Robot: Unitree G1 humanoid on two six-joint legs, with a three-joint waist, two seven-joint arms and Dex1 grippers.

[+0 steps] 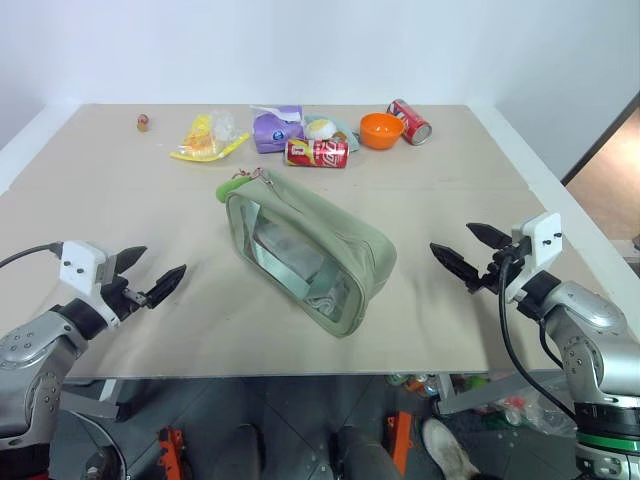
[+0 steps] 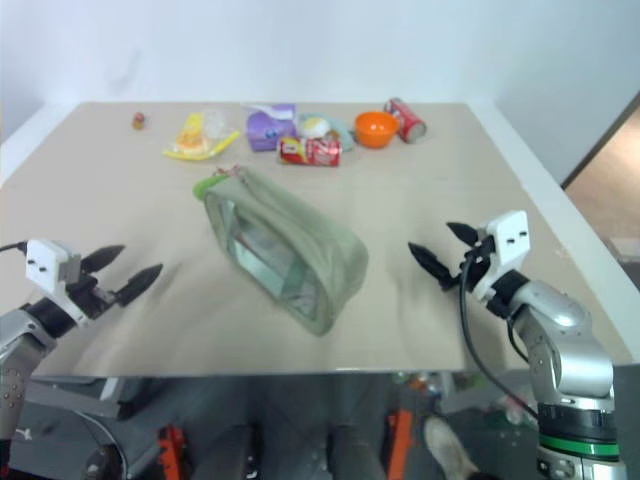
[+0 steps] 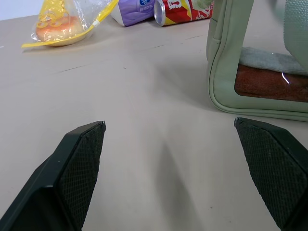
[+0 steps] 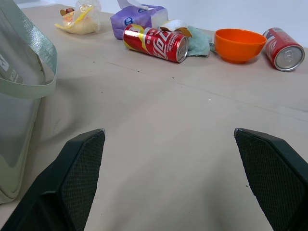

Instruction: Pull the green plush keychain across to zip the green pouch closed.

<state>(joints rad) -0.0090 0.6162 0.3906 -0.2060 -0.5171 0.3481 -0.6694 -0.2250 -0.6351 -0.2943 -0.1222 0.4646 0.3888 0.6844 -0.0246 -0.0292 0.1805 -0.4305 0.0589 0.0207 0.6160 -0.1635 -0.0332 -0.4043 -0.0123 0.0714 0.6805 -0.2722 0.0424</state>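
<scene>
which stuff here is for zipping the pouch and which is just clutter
For the job:
green pouch
green plush keychain
left gripper, open
right gripper, open

Clutter:
two red cans
orange bowl
purple packet
yellow wrapper

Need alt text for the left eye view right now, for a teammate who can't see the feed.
A green pouch lies mid-table, its green plush keychain at the far-left end. The left gripper and right gripper hover open on either side, touching nothing. Cans, an orange bowl and packets line the far edge.
</scene>
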